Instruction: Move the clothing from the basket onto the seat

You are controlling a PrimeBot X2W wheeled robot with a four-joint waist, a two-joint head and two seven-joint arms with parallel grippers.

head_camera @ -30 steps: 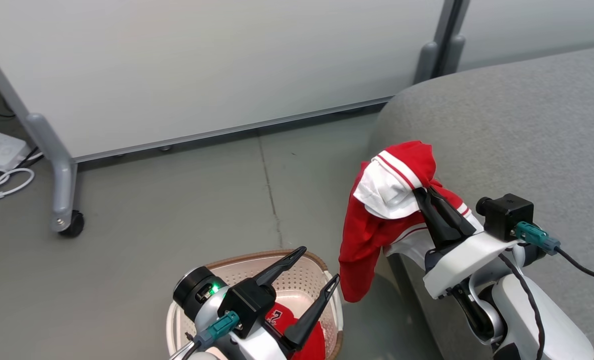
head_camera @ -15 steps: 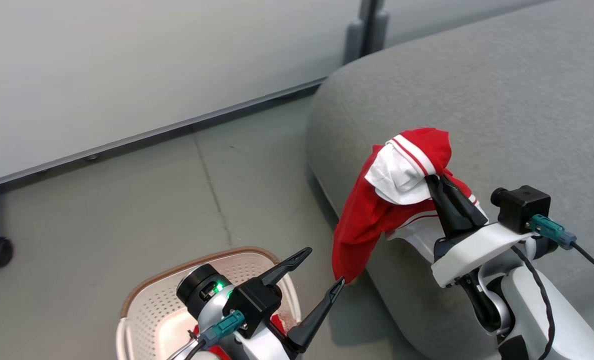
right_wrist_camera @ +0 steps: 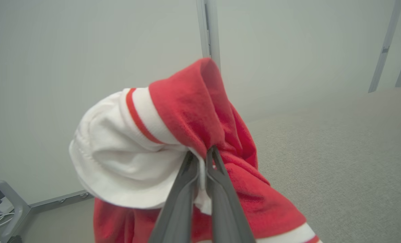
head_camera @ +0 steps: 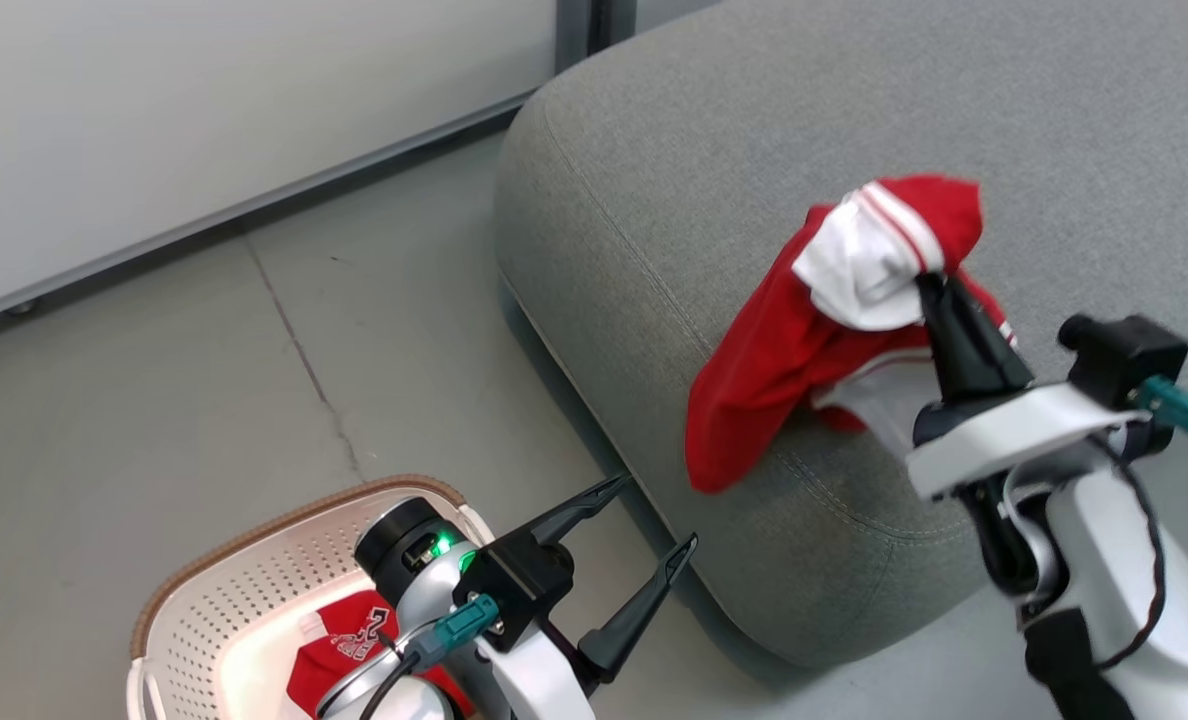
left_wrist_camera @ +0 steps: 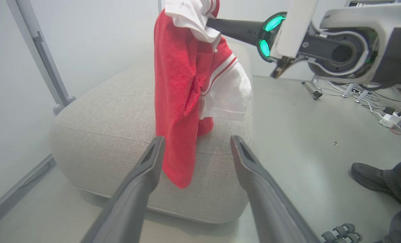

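Clothing [head_camera: 774, 380] in red hangs at the right of the head view from my right gripper [head_camera: 932, 290], fingers clenched on its bunched top so that the loose end can drape on the seat [head_camera: 634, 200]. My left gripper [head_camera: 658, 511], lower centre, is spread and empty beside the basket [head_camera: 234, 600], where a second jersey [head_camera: 334, 640] waits.
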